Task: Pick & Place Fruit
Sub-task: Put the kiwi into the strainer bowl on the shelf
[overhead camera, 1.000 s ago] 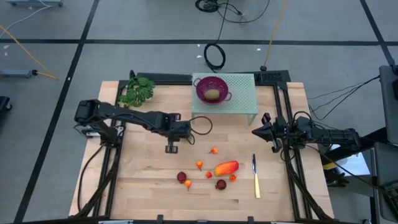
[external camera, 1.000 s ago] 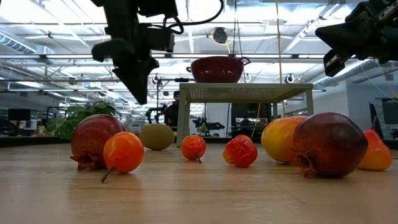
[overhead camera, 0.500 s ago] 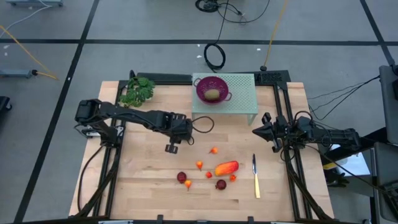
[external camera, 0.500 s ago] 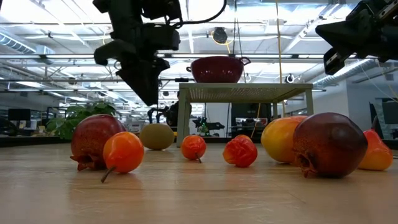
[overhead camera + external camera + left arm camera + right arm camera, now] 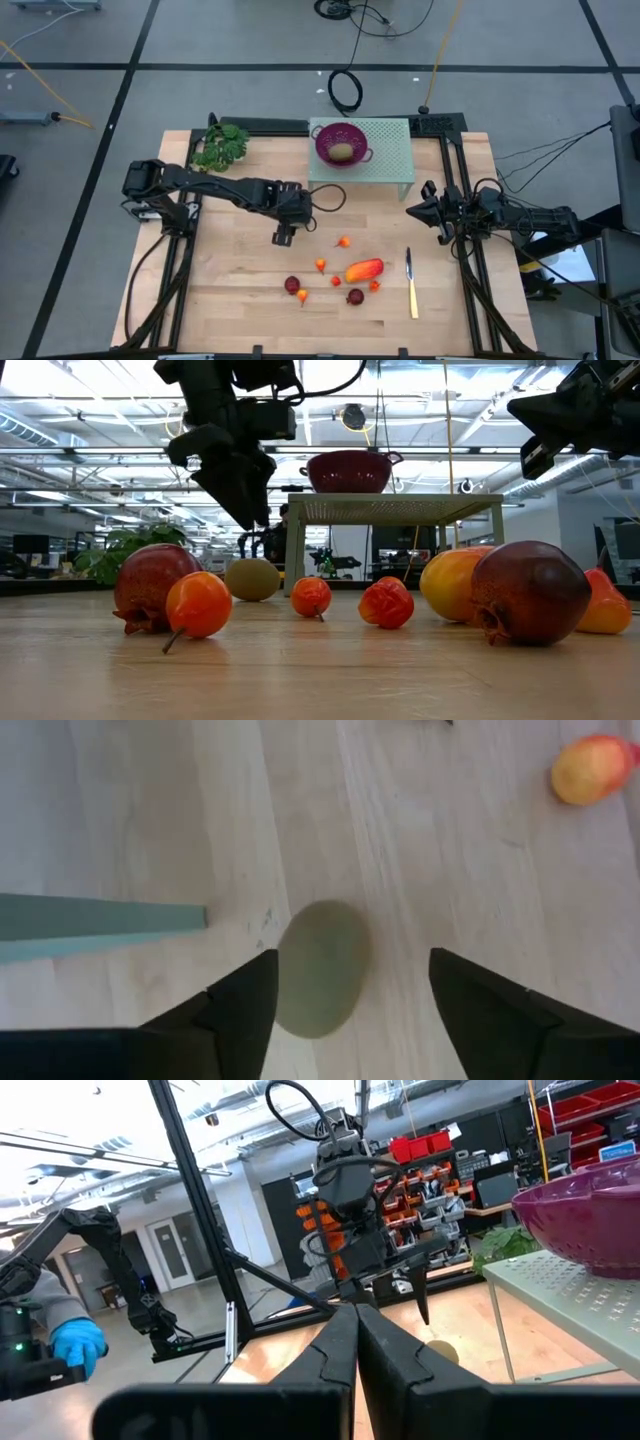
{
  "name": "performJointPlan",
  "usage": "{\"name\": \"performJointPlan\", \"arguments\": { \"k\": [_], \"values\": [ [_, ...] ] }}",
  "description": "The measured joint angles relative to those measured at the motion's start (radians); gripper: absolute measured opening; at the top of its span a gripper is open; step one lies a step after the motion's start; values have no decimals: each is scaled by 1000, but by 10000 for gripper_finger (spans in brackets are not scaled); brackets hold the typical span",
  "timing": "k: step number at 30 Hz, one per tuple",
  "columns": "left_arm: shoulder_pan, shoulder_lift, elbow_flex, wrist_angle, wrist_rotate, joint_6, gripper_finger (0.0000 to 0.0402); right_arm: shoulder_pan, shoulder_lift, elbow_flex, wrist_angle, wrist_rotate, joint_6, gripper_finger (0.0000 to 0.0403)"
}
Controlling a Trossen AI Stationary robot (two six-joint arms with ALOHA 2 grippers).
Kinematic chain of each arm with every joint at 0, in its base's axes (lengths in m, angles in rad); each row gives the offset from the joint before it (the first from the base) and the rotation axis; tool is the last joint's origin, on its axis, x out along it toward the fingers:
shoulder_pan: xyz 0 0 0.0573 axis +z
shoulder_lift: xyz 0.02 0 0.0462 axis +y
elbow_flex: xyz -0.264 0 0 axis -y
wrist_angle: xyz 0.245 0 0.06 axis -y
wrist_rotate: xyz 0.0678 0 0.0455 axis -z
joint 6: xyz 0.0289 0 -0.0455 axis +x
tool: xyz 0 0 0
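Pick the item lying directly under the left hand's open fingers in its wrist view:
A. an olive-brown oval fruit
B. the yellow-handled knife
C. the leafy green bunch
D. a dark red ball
A: in the left wrist view the left hand hangs open over an olive-brown oval fruit lying on the wooden table, between the two dark fingers.

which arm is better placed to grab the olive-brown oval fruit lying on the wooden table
Left. The left gripper hangs open right above the olive-brown oval fruit, fingers either side. The right gripper waits shut at the table's right edge.
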State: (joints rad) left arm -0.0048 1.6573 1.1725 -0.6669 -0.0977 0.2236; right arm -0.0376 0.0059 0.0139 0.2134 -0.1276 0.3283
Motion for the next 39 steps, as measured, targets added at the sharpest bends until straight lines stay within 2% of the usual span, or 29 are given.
{"name": "performJointPlan", "arguments": {
  "k": [11, 17, 21, 26, 29, 39],
  "values": [
    [2, 0, 0, 25, -15, -13, 276, 0, 0, 0, 0, 0, 3, 4],
    [30, 0, 0, 13, 49, -43, 282, 0, 0, 0, 0, 0, 4, 4],
    [51, 0, 0, 12, 57, -28, 312, 0, 0, 0, 0, 0, 4, 4],
    [65, 0, 0, 13, 96, 13, 373, 0, 0, 0, 0, 0, 4, 4],
    [64, 0, 0, 17, 80, 14, 396, 0, 0, 0, 0, 0, 4, 4],
    [64, 0, -29, 79, 63, 11, 364, 0, 0, 0, 0, 0, 4, 4]
  ]
}}
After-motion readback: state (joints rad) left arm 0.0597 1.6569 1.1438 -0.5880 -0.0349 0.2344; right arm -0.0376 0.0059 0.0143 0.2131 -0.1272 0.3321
